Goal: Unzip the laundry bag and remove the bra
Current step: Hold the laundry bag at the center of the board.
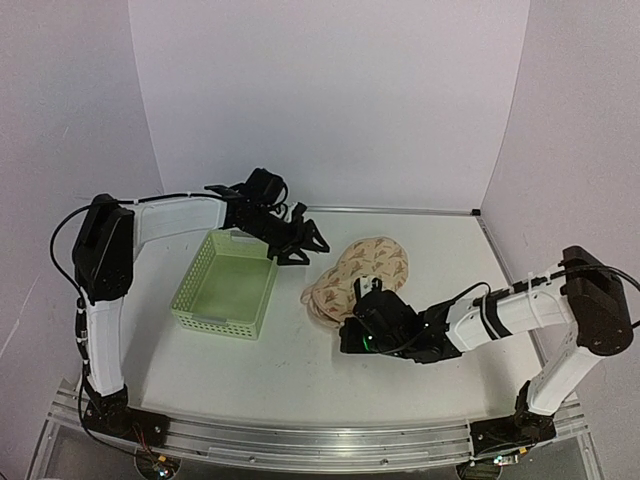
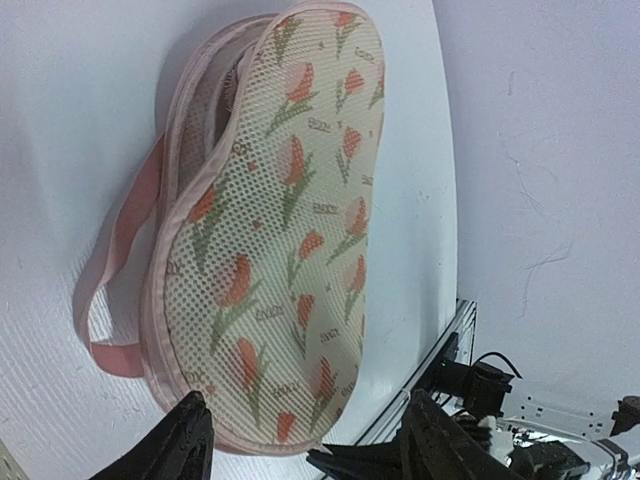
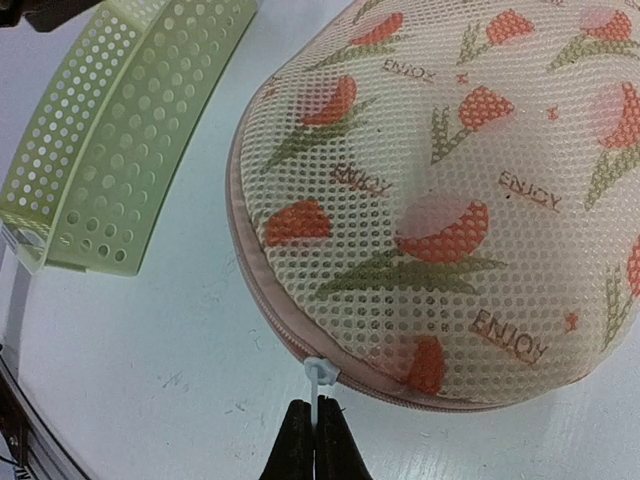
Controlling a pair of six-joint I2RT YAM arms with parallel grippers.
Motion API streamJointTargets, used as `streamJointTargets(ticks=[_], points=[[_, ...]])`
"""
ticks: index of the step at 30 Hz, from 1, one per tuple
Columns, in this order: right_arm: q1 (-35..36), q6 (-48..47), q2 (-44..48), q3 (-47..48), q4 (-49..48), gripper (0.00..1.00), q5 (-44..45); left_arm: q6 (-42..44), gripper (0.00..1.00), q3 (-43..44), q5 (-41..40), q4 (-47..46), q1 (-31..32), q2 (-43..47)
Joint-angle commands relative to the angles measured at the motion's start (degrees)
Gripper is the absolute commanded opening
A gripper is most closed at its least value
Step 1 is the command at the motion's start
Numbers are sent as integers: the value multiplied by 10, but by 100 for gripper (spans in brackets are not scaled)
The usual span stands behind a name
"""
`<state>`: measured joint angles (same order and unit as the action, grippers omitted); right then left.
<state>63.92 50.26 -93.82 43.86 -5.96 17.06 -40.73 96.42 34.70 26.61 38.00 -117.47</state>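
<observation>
Only the pull [image 3: 317, 374] tip sits pinched in the right gripper [image 3: 316, 408] and may slip; the left gripper [image 2: 306, 410] hangs spread, bag [image 3: 450, 200] unanchored.

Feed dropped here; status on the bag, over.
Right tool shut on zip pull. Left tool open beside bag. Bag zipped at the pull. Basket alongside, not blocking.

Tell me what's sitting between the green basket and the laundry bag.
Nothing. Only bare white table separates the basket from the laundry bag, which shows clearest in the right wrist view.
</observation>
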Motion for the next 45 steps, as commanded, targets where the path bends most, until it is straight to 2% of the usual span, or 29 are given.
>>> streamJointTargets(ticks=[1, 8, 17, 28, 38, 45], points=[[-15, -23, -12, 37, -12, 0, -13, 7, 65, -33, -5, -3, 13, 61], [-37, -40, -22, 48, -12, 0, -22, -53, 68, -115, 3, -59, 46, 96], [-41, -35, -10, 24, -30, 0, -27, -225, 69, -276, 16, -271, 52, 119], [-41, -29, 9, -2, -49, 0, -29, -282, 71, -252, 19, -327, 67, 52], [-41, -27, 25, -16, -59, 0, -29, -296, 78, -246, 16, -331, 75, 29], [-41, -29, 30, -17, -65, 0, -34, -303, 78, -232, 19, -331, 86, 7]])
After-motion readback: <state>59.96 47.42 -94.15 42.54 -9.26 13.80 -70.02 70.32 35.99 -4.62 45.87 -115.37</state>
